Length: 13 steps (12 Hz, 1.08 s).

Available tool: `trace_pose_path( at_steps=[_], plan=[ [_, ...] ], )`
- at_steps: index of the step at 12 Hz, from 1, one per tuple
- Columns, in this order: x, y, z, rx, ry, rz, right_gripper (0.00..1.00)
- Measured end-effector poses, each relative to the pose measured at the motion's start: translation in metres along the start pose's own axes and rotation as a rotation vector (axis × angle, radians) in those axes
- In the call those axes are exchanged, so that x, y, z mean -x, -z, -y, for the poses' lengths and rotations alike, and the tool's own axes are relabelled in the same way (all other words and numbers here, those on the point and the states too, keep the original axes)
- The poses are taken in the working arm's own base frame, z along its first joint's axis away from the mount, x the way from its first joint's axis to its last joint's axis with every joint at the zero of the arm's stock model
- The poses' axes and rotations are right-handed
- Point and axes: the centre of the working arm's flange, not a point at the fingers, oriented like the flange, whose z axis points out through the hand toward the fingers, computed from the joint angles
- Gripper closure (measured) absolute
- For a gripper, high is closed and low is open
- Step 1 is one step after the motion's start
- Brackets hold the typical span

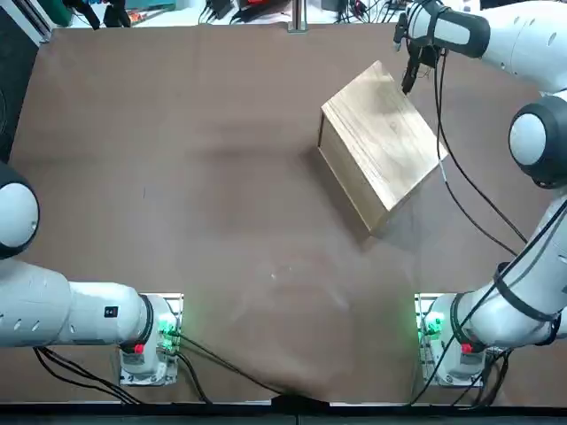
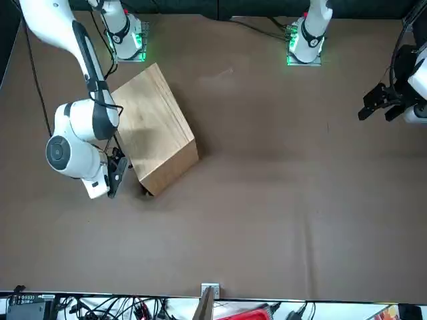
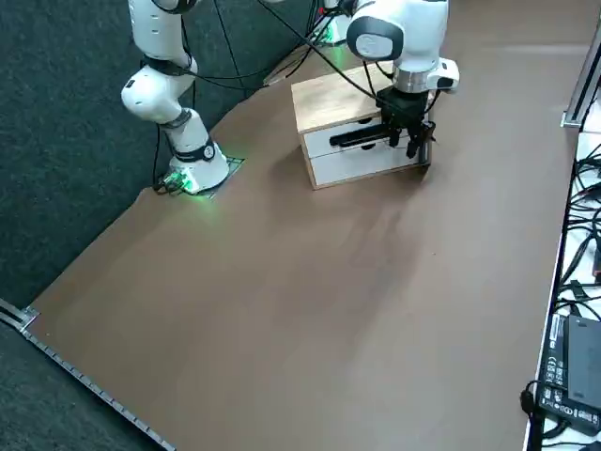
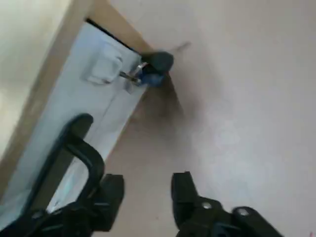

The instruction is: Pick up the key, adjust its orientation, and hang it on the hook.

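From left to right in the top view, the box (image 1: 381,133) comes first, set askew so that its white front faces the working arm (image 1: 523,133). The wrist view shows the white hook (image 4: 105,64) on that front, near the box's edge. The key (image 4: 160,61) is at the hook, its dark and blue end projecting past that edge; it appears to hang there, though contact is unclear. The right gripper (image 4: 148,200) is beside the front, fingers apart and holding nothing, presumably for clearance. Caution: one finger lies close to the black handle (image 4: 94,160) and could snag during withdrawal.
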Motion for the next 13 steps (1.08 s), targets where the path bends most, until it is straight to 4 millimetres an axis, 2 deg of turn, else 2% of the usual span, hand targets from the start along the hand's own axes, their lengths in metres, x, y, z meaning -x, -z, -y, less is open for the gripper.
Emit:
trace_pose_path(
  at_steps=[2,3,10,13],
  plan=[
    [0.007,0.001,-0.005,-0.004,-0.016,-0.018,0.21],
    [0.012,0.001,-0.009,-0.006,-0.007,-0.025,0.00],
    [0.013,0.006,-0.011,-0.002,0.000,-0.038,0.00],
    [0.027,0.020,-0.022,0.014,-0.029,-0.056,0.00]
  ],
)
